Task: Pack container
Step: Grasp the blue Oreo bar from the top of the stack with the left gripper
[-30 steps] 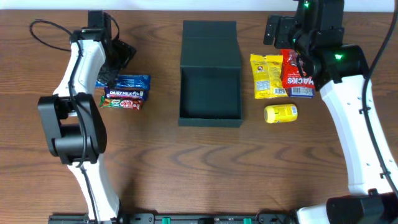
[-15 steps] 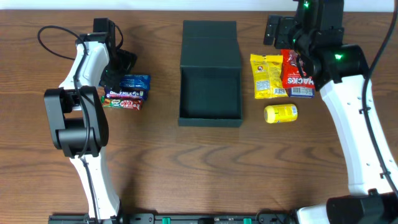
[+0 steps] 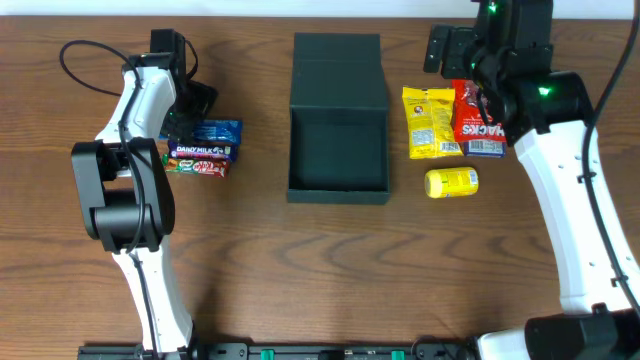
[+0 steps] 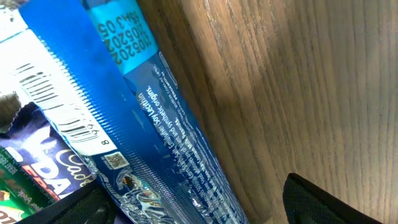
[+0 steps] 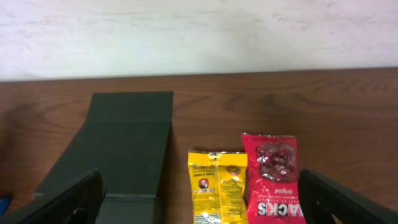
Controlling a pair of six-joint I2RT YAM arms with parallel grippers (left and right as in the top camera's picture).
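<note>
Since one second ago left arm (image 3: 140, 100) swung nearer snack pile, then stopped. Now left fingers (image 4: 323, 200) wide, blue packet (image 4: 155, 130) between them, not pinched yet. Also right fingers (image 5: 348, 200) wide, holding nothing. Green container (image 3: 338, 150) mid tabletop (image 3: 320, 270), lid open, empty. Packing only starting.

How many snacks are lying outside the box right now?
6. Left of the container: blue packet, Dairy Milk bar, KitKat. Right: yellow packet, red packet, yellow can nearer the front. Others may hide beneath the left stack.
</note>
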